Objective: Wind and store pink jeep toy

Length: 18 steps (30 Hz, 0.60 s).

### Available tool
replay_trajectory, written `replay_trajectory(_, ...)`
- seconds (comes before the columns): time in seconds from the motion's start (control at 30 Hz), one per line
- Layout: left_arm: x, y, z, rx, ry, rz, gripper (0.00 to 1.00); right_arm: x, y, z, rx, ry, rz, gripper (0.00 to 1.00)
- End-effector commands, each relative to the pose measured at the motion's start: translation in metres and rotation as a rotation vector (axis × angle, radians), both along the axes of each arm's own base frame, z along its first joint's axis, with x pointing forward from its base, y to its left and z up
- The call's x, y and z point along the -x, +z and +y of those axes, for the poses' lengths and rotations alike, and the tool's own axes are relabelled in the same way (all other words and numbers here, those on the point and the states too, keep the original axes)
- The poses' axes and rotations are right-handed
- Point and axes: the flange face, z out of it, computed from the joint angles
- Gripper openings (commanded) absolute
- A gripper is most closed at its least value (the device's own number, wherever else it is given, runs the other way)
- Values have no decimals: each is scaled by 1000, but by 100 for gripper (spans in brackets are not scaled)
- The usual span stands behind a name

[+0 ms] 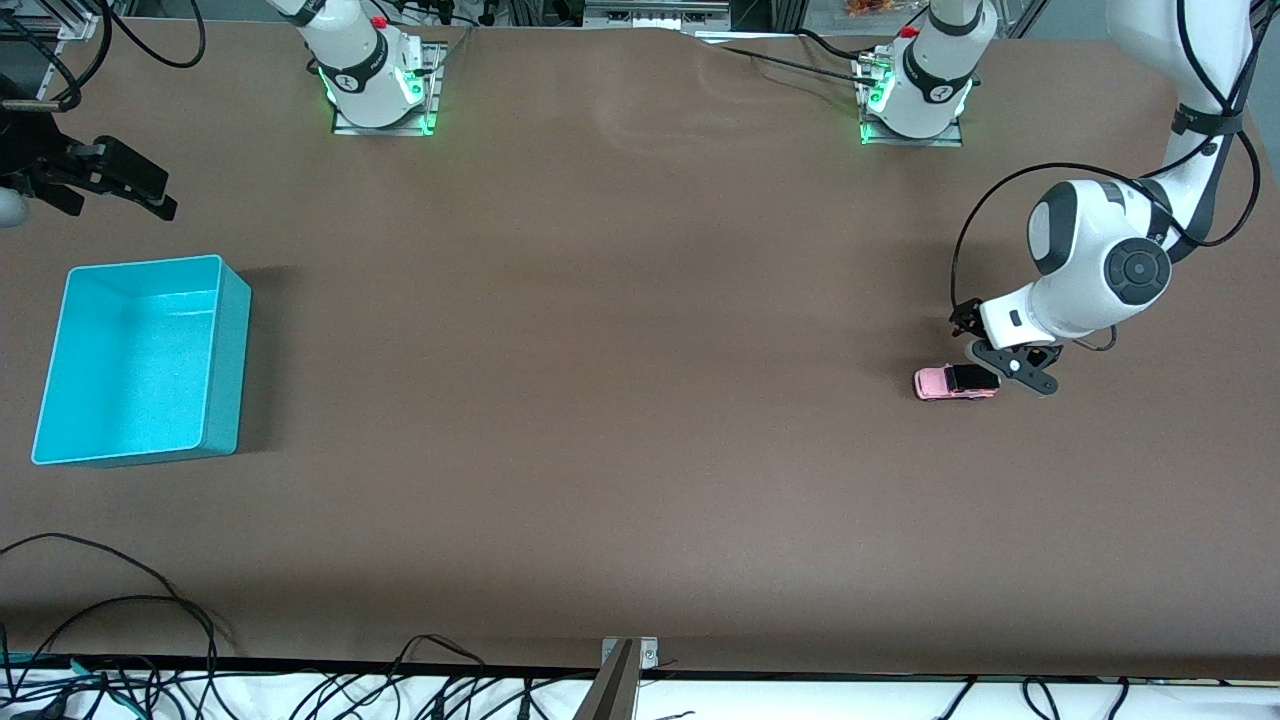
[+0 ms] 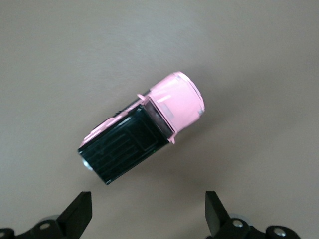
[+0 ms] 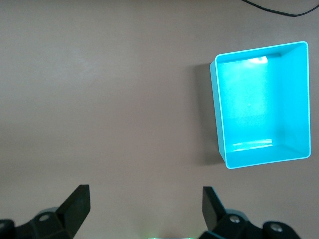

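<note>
A high front camera faces me across the table (image 1: 640, 450); my wrist cameras look straight down, the left one closest.

No text, label, brand, number or sign can be read anywhere here. The pink jeep toy (image 2: 142, 130) beneath the left claw (image 2: 148, 215) carries no legible lettering on its pink hood or black roof section. The teal bin (image 3: 217, 104) seen from the right claw (image 3: 146, 209) has plain walls with no marking. The round emblems on the arm bases (image 1: 345, 83) are too small to make out, and the desk (image 1: 620, 400) surface bears no writing.
</note>
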Motion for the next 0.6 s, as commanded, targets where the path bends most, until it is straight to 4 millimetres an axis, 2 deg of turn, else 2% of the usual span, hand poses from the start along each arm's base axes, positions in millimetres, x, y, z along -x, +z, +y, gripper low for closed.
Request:
replay_trajectory(0.0, -3, -10, 6, 9, -262, -25, 100, 4, 6, 2, 0, 2, 1, 100)
replay_trajectory(0.27, -11, -16, 5, 30, -589, -82, 100, 2, 6, 2, -2, 1, -5, 100)
replay_trajectory(0.57, -18, -16, 4, 21, -728, -128, 100, 2, 6, 2, -2, 1, -3, 100)
